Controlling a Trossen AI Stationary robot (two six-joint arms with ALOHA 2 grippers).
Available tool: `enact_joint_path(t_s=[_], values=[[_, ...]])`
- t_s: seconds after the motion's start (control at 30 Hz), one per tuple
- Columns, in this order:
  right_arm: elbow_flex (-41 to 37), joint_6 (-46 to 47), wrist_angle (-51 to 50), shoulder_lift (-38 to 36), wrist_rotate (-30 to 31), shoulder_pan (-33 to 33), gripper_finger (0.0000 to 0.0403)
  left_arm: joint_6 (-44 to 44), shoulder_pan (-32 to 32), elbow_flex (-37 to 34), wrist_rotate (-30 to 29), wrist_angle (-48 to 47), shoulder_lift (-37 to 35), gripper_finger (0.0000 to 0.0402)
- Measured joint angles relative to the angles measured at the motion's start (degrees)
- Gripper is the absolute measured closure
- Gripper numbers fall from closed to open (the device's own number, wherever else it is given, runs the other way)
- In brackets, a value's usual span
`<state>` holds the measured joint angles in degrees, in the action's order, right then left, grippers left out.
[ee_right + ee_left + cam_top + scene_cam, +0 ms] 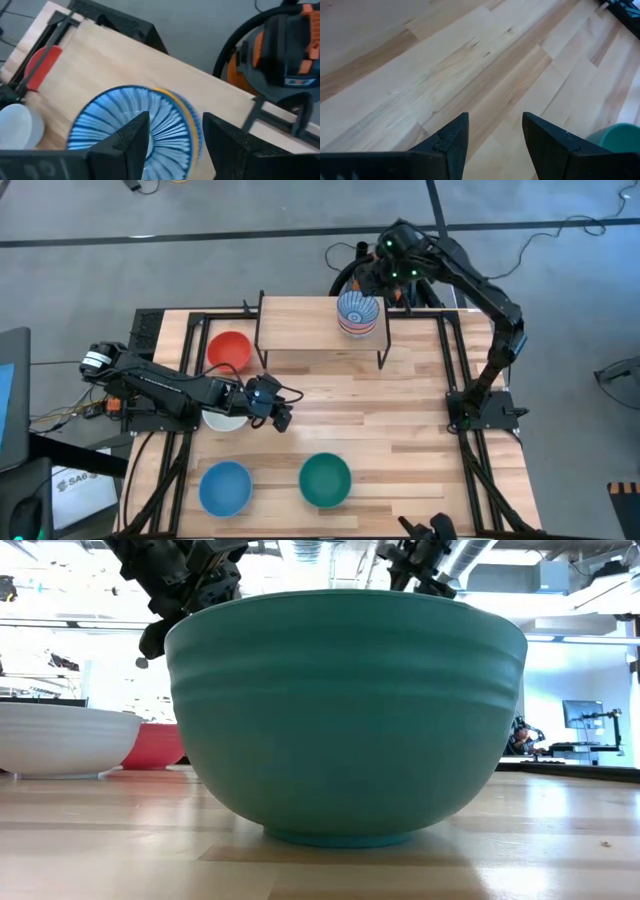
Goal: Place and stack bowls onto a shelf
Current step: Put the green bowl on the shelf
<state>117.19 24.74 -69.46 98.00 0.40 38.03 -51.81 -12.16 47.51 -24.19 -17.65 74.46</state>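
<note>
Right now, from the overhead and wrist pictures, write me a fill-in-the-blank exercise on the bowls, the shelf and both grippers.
1. The blue-white striped bowl tops a stack on the ____.
2. The red bowl sits on the tabletop to the shelf's ____.
3. The left gripper hovers open over bare ____.
4. The right gripper, jaws ____, is above the striped bowl.

Missing words: shelf; left; tabletop; open

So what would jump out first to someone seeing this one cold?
The green bowl near the table's front edge fills the low view. Next, the striped bowl topping a stack on the shelf at the back, with the right gripper open just above it. The left gripper hangs open over bare table.
</note>
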Motion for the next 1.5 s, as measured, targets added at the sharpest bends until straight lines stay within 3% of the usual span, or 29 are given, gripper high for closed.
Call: enact_joint_path(t_s=[0.2, 0.6, 0.77, 1.0, 1.3, 1.5], values=[[0.0, -3.1, -2.0, 0.0, 0.0, -0.7, 0.0193, -0.6, 0.0, 0.0, -0.5, 0.0, 0.0, 0.0232], [-0.1, -5.1, -1.9, -2.9, 0.0, -10.0, 0.0194, -0.7, -1.0, 0.0, -4.6, 2.6, -3.7, 0.0232], [0.0, -3.0, -5.9, -4.6, 8.4, -17.6, 0.0194, -1.4, -1.8, 0.0, -7.0, 2.7, -6.1, 0.0232], [-0.3, 4.5, -14.3, -4.8, 15.9, -28.9, 0.0194, -1.4, -5.2, 0.0, -7.4, 4.7, -6.0, 0.0232], [-7.0, 20.7, -15.2, -4.7, 16.5, -43.6, 0.0194, -2.3, -10.2, 0.0, -9.5, 4.7, -5.9, 0.0232], [-14.6, 33.6, -9.6, -4.7, 16.4, -53.0, 0.0194, -4.2, -14.1, 0.0, -10.9, 4.7, -5.9, 0.0232]])
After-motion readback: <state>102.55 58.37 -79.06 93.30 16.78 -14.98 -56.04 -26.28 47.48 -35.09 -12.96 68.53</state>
